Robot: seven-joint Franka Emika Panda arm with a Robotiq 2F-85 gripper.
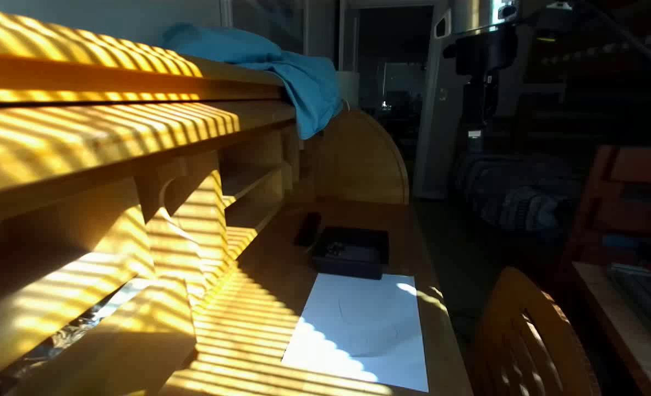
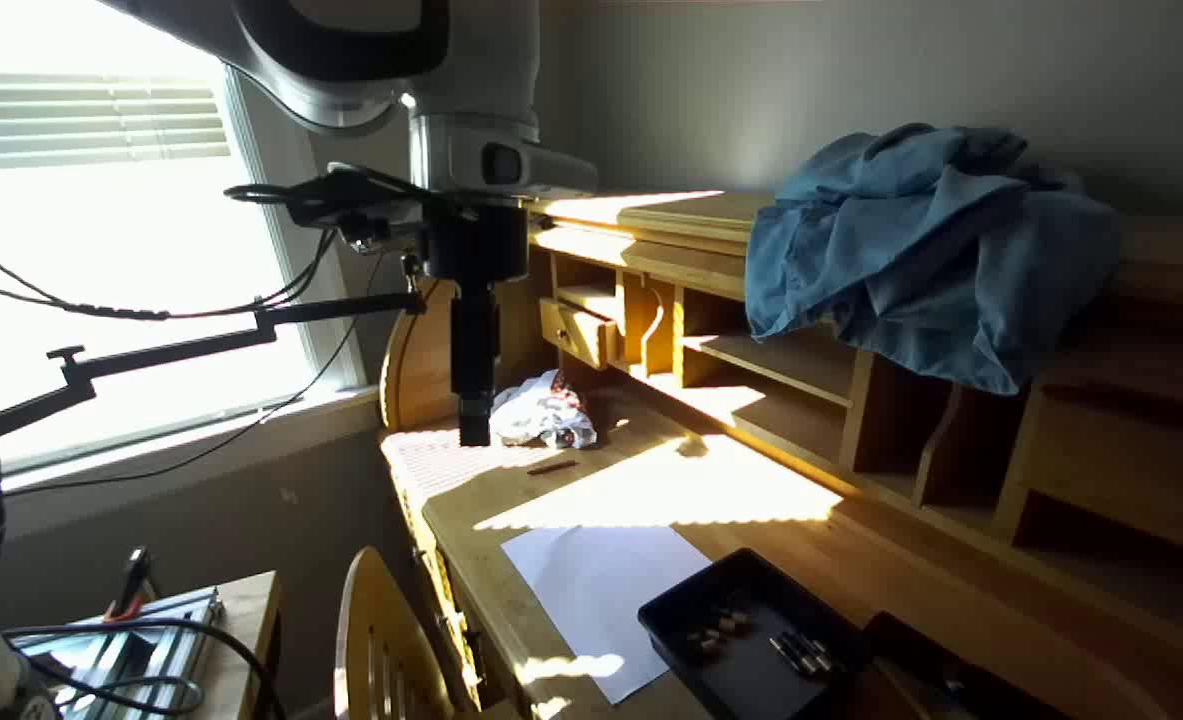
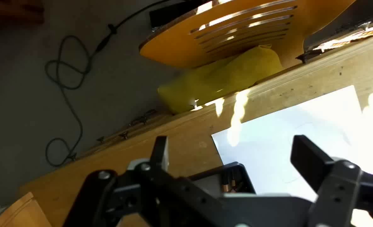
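My gripper point(image 3: 233, 153) stands open in the wrist view, its fingers wide apart with nothing between them. In both exterior views the gripper point(image 1: 475, 133) point(image 2: 474, 432) hangs pointing down in the air, touching nothing. A white sheet of paper point(image 1: 358, 319) point(image 2: 601, 590) point(image 3: 268, 142) with faint curved lines lies on the wooden desk. Against one end of the paper sits a black tray point(image 1: 353, 269) point(image 2: 693, 581) point(image 3: 247, 178). Inside it are several small cylinders with copper-coloured ends point(image 2: 801, 652) point(image 3: 226, 188), apparently batteries. My gripper partly hides the tray in the wrist view.
A blue cloth point(image 1: 311, 91) point(image 2: 931, 240) drapes over the desk's top shelf. Beside the tray lies a dark object point(image 1: 307, 228). A white crumpled bag point(image 2: 541, 415) and a thin brown stick point(image 2: 552, 467) rest farther along. A wooden chair point(image 1: 529, 335) point(image 3: 230, 34) with yellow cloth point(image 3: 227, 78) stands at the front edge.
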